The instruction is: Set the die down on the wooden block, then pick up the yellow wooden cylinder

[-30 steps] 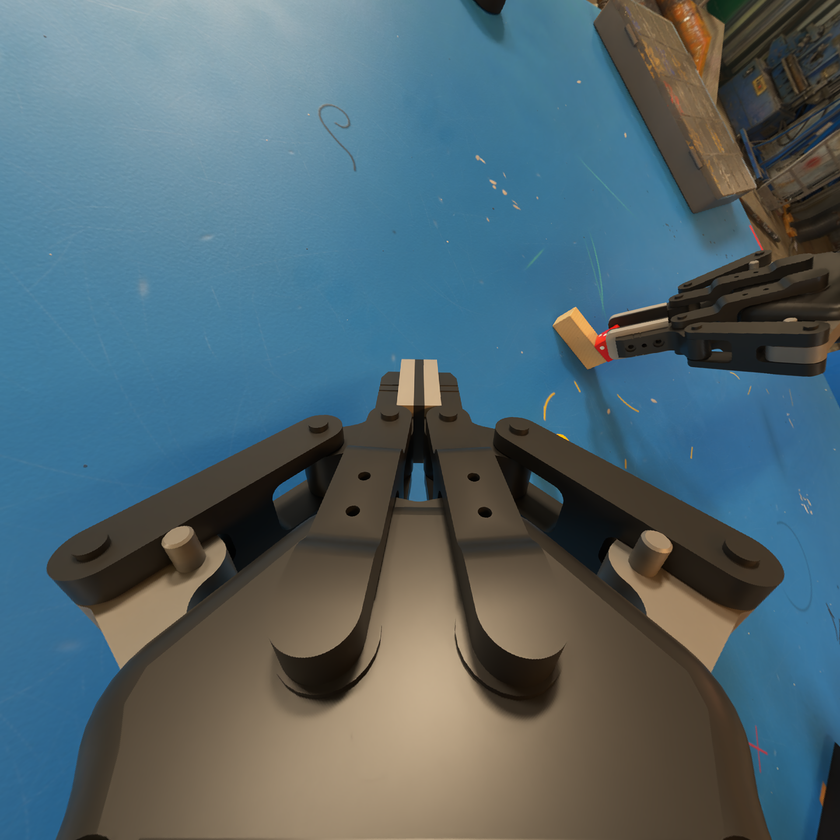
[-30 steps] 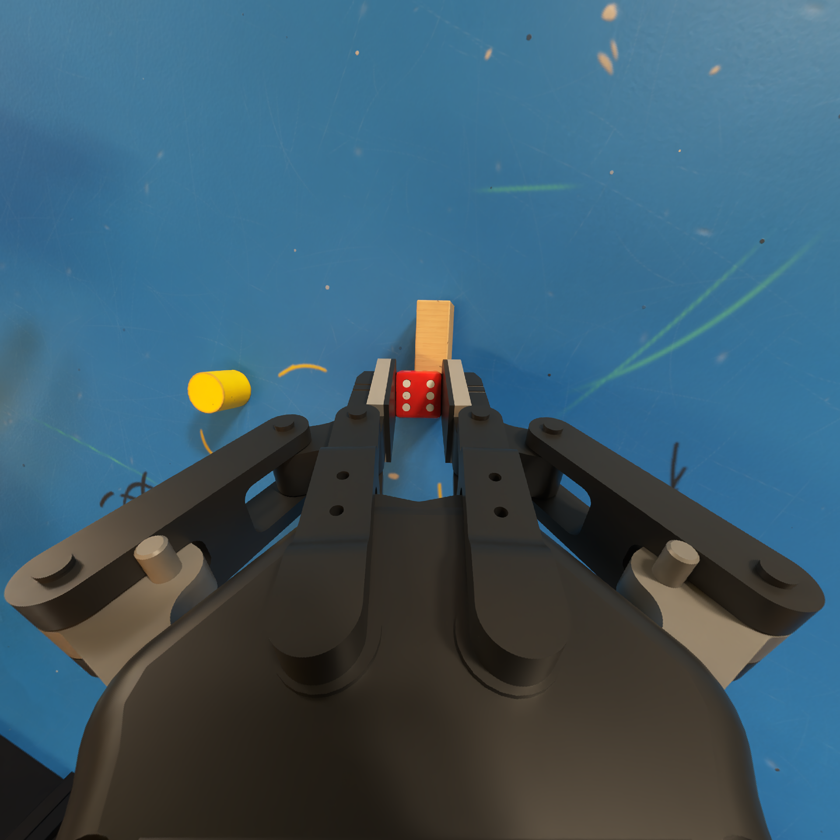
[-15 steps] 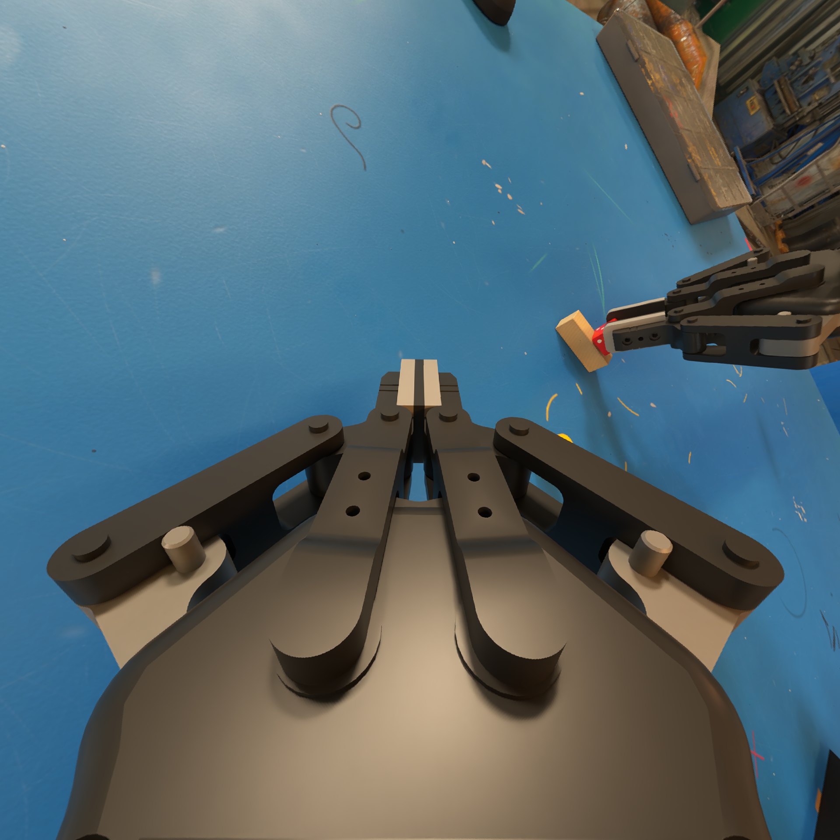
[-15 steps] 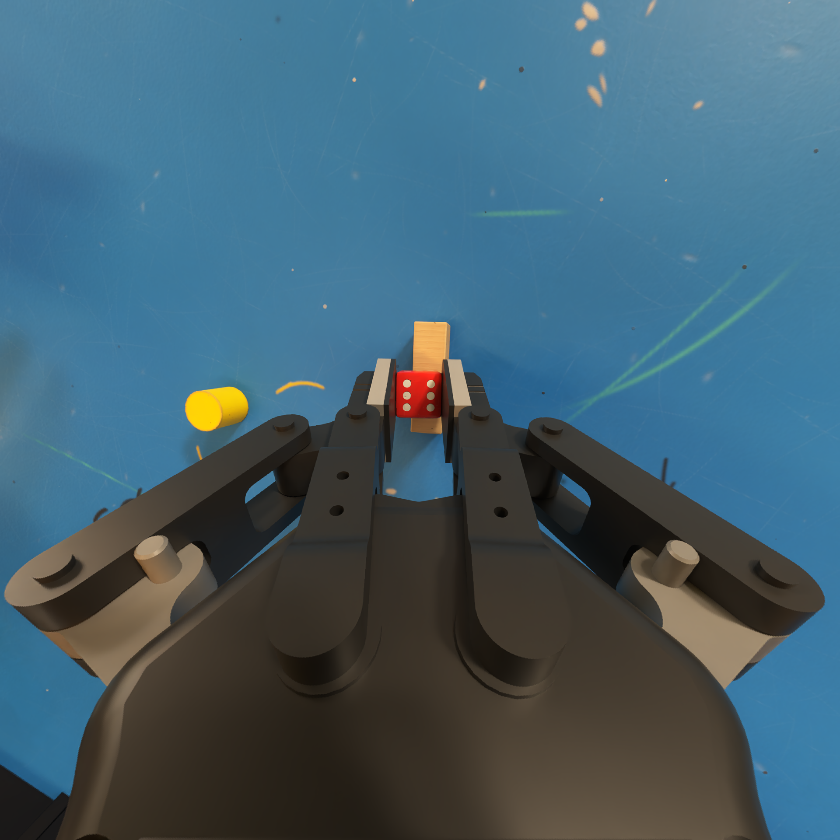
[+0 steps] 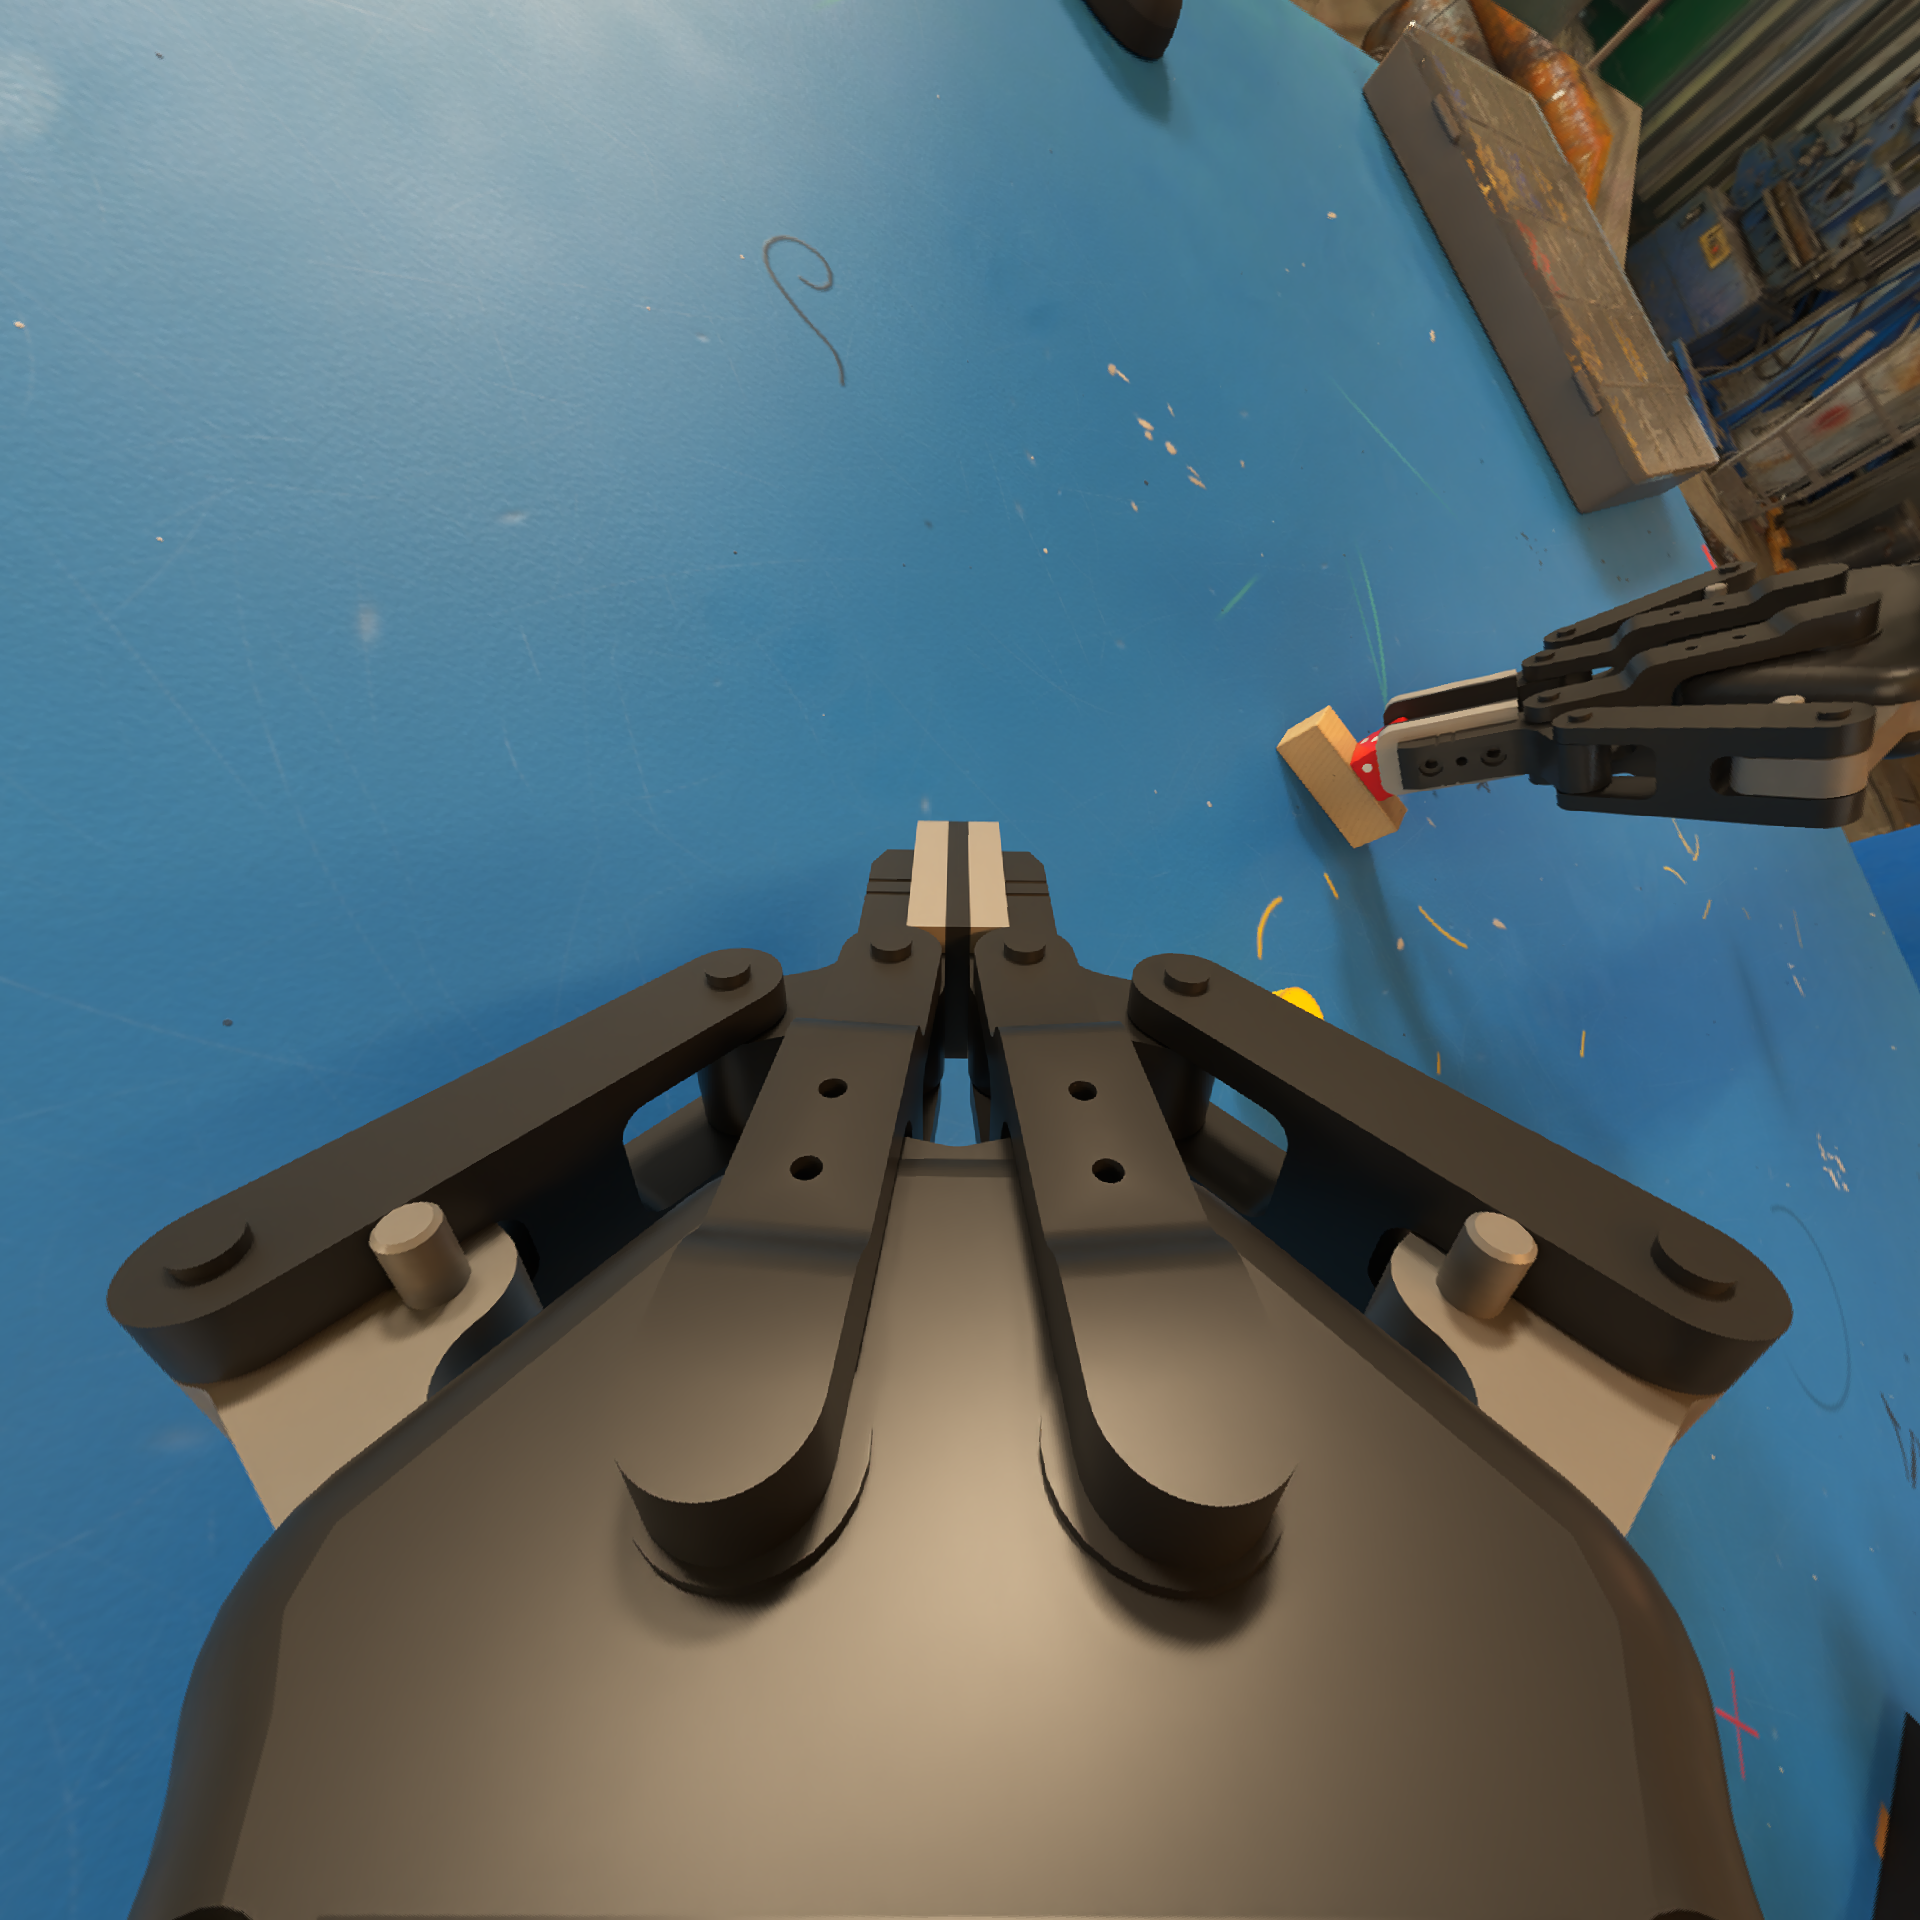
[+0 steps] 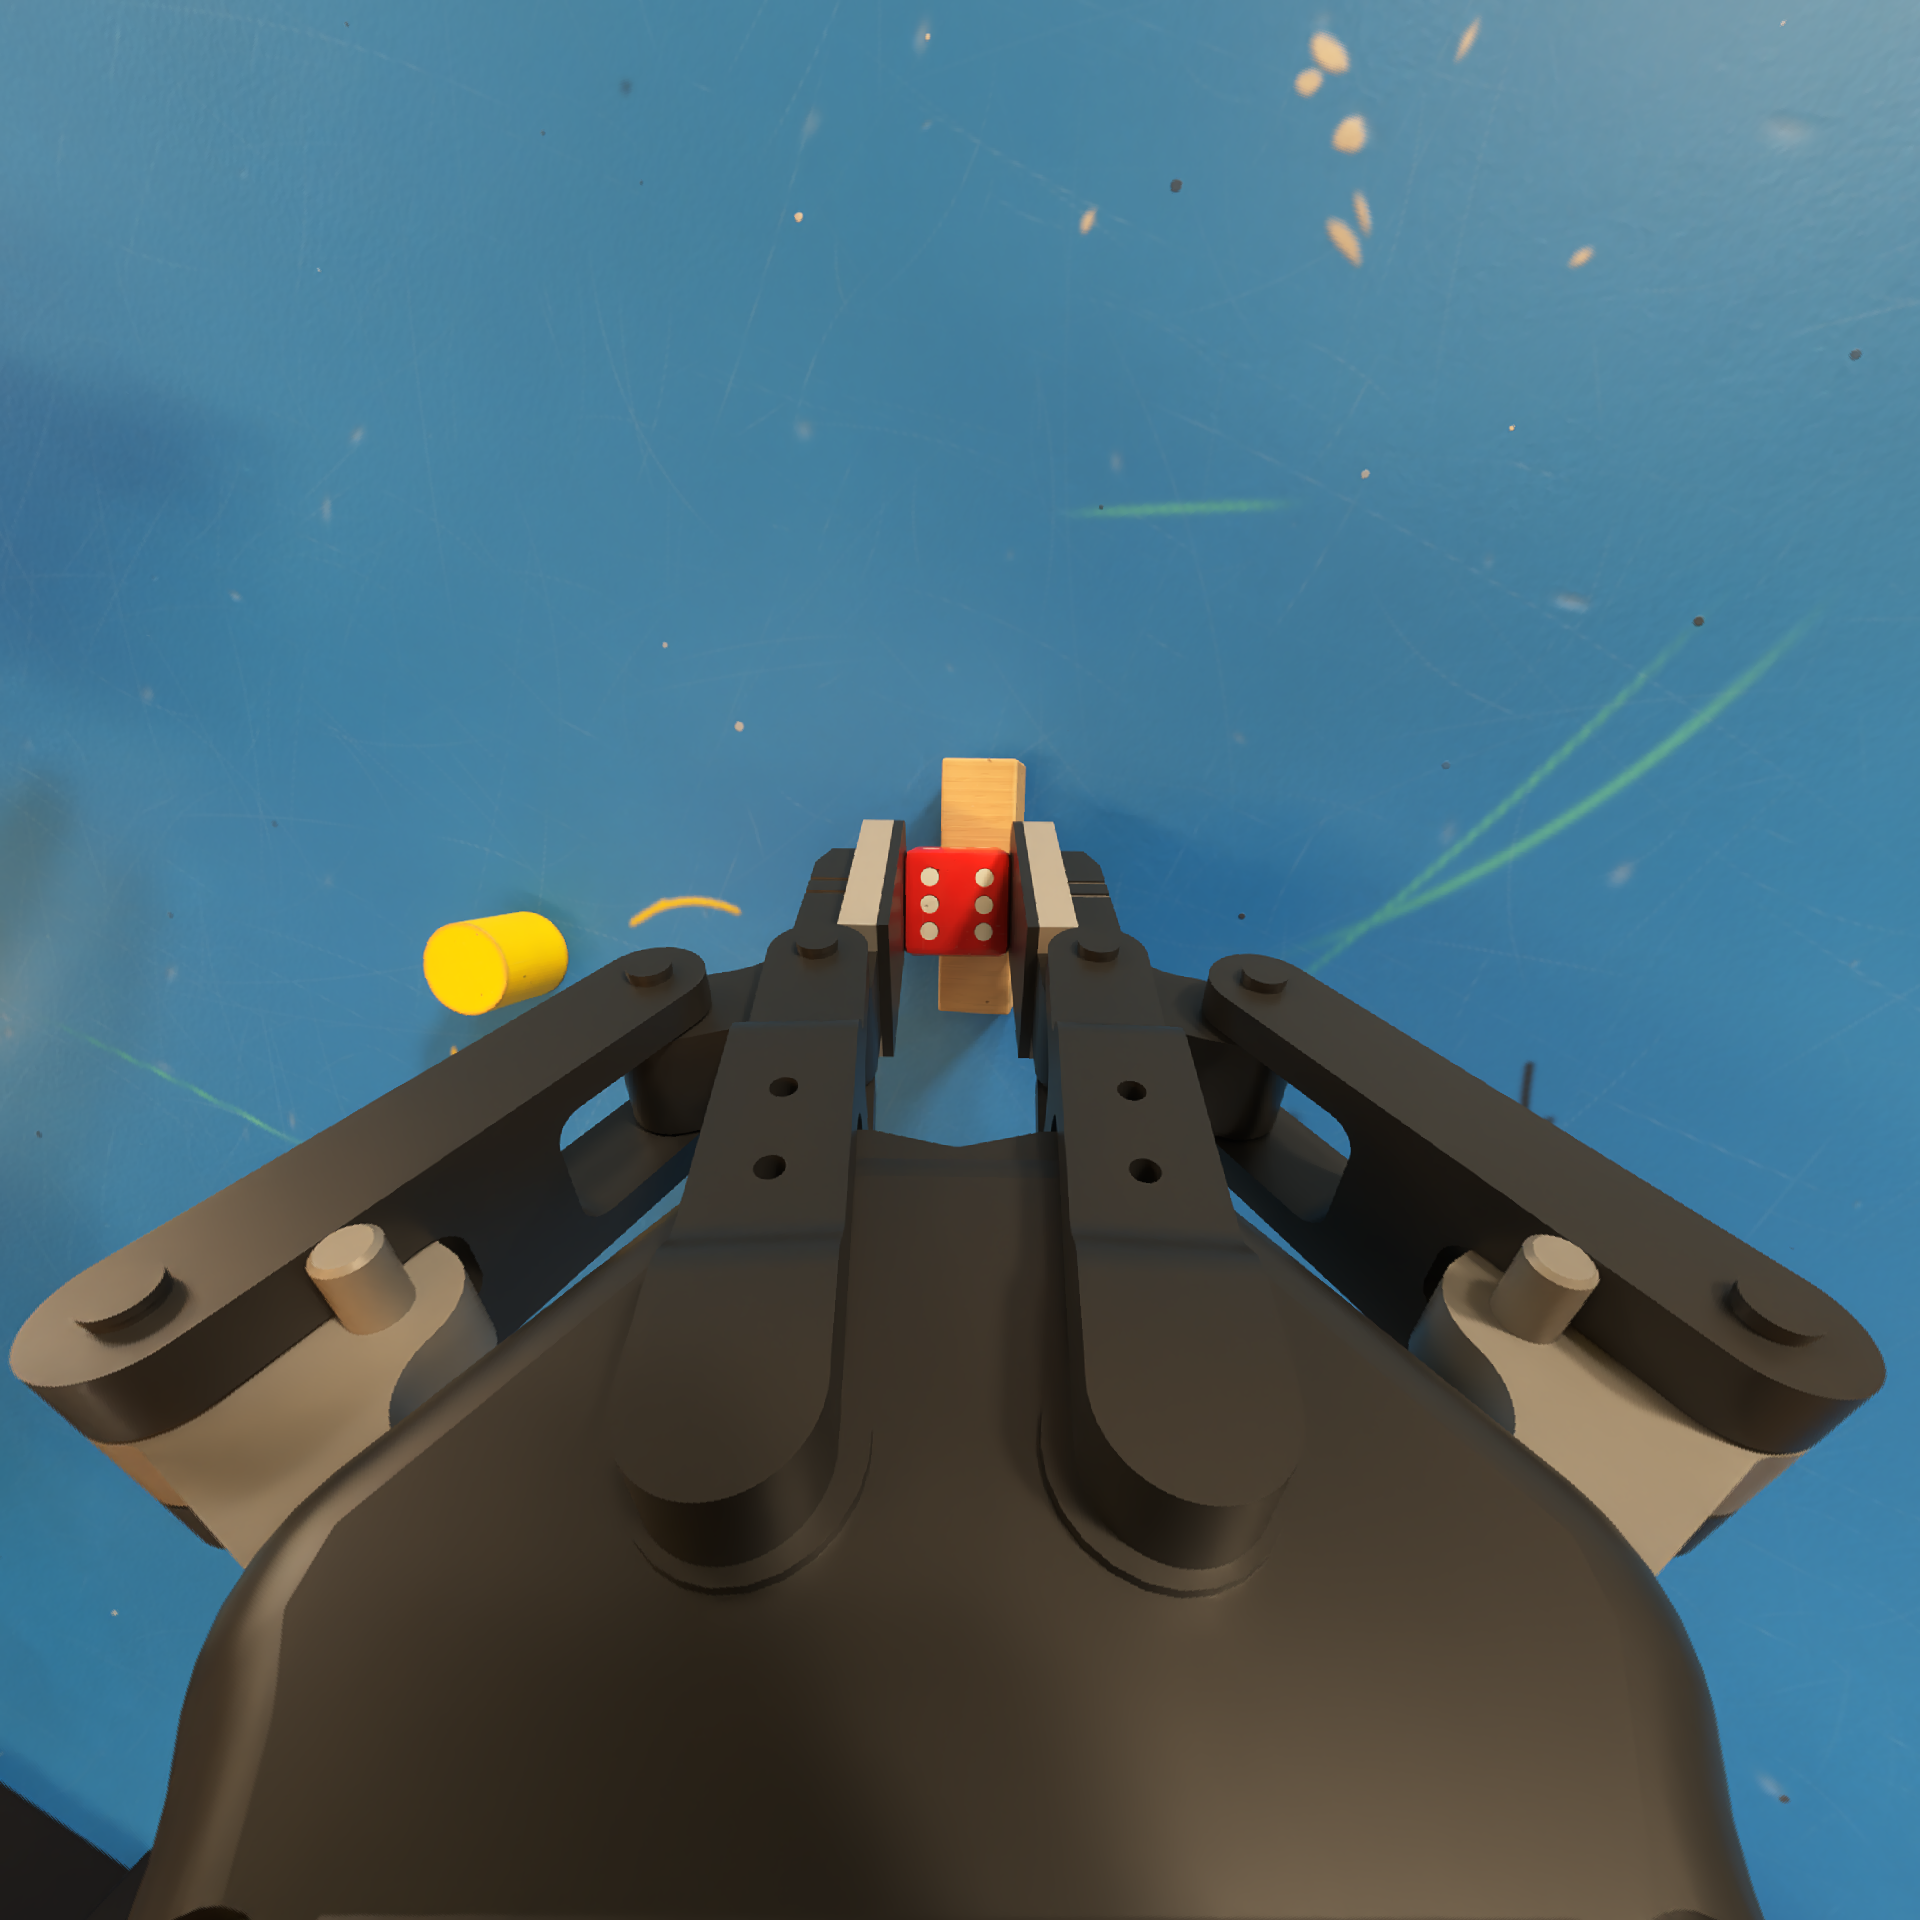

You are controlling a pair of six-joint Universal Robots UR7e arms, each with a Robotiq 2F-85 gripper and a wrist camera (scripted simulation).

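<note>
My right gripper [image 6: 956,900] is shut on a red die [image 6: 956,900] with white pips. It holds the die over the middle of a small pale wooden block [image 6: 982,810] that lies on the blue table. In the left wrist view the die [image 5: 1369,767] sits against the top of the block [image 5: 1335,774], with the right gripper [image 5: 1397,753] still around it. A yellow wooden cylinder [image 6: 495,961] lies on its side left of the right gripper. Only its edge [image 5: 1299,1001] shows behind my left gripper's linkage. My left gripper [image 5: 956,873] is shut and empty above the table.
A grey metal case [image 5: 1538,260] lies at the table's far right edge, with workshop clutter beyond it. A dark object [image 5: 1138,26] sits at the top edge. The blue table [image 5: 520,520] has scratches and paint flecks.
My right gripper has carried the die forward over the wooden block, which now shows on both sides of the die. My left gripper has stayed shut and shifted only slightly.
</note>
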